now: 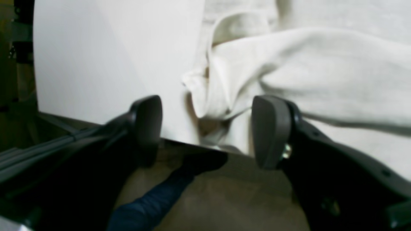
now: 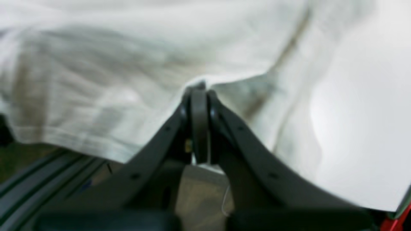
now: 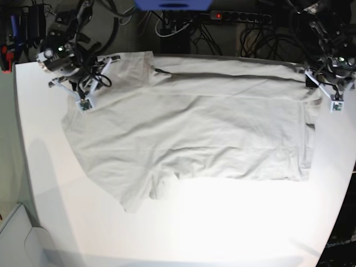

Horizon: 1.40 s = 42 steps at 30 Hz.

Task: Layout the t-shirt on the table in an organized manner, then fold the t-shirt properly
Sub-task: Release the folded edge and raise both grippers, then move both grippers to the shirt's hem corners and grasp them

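The light grey-beige t-shirt (image 3: pixel 194 128) lies spread and wrinkly across the white table (image 3: pixel 194 222), one sleeve toward the front left. My right gripper (image 2: pixel 199 91) is shut, pinching the t-shirt's (image 2: pixel 128 80) edge at the table's back rim; in the base view the right gripper (image 3: pixel 89 86) sits at the back left corner of the cloth. My left gripper (image 1: pixel 208 131) is open, and a bunched corner of the t-shirt (image 1: pixel 305 73) lies between its fingers (image 1: pixel 271 131) at the table (image 1: pixel 96 64) edge. The base view shows the left gripper (image 3: pixel 328 89) at the shirt's back right corner.
Behind the table run cables and a power strip (image 3: pixel 239 16). Under the table edge, a metal frame rail (image 2: pixel 38 179) and a dark blue leg with a black shoe (image 1: pixel 154 199) show above the floor. Bare tabletop (image 2: pixel 362 128) lies beside the cloth.
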Available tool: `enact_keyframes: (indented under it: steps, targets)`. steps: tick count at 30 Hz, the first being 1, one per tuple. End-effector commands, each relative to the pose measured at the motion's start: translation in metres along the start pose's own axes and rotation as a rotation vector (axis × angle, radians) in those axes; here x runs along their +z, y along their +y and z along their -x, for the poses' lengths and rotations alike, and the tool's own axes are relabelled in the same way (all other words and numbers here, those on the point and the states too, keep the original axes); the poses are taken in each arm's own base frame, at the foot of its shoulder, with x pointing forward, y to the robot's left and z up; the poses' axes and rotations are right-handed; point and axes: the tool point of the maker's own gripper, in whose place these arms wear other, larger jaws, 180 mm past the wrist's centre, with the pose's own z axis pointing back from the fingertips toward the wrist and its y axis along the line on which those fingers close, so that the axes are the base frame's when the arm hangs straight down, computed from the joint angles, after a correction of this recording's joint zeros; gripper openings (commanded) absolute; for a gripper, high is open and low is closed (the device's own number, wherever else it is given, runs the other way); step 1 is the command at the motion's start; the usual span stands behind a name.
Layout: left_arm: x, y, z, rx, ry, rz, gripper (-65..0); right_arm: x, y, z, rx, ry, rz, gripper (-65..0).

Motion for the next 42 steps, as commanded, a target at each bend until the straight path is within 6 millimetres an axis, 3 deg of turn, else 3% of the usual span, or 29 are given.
enact_keyframes:
  steps: [1,5,13,20,28,30,36,42]
  targets:
    - [0.005,0.006,-0.011,-0.003,-0.038,-0.019,-22.9,0.007,-0.004,-0.023,0.012,-0.075,0.015,-65.0]
    - [0.005,0.005,-0.011,-0.002,-0.037,-0.018,-22.9,0.007,-0.006,-0.046,0.025,-0.125,0.022,-65.0]
    - [0.005,0.006,-0.011,-0.005,-0.033,-0.022,-22.8,0.017,-0.035,-0.106,0.047,-0.201,0.090,-65.0]
    - [0.005,0.006,-0.010,-0.005,-0.030,-0.022,-22.6,0.022,-0.048,-0.143,0.049,-0.231,0.112,-65.0]
    - [0.006,0.007,-0.010,-0.005,-0.030,-0.024,-22.5,-0.013,-0.040,-0.121,0.039,-0.123,0.033,-65.0]
    - [0.007,0.013,-0.009,0.009,-0.032,-0.036,-22.4,-0.021,-0.031,-0.118,0.061,-0.099,0.007,-61.1]
    - [0.014,0.040,-0.022,0.088,-0.080,-0.097,-22.4,-0.022,-0.022,-0.118,0.127,-0.088,-0.006,-44.9]
    - [0.036,0.053,-0.055,0.057,-0.176,-0.155,-22.4,-0.008,-0.029,-0.131,0.130,-0.139,0.032,-41.0]
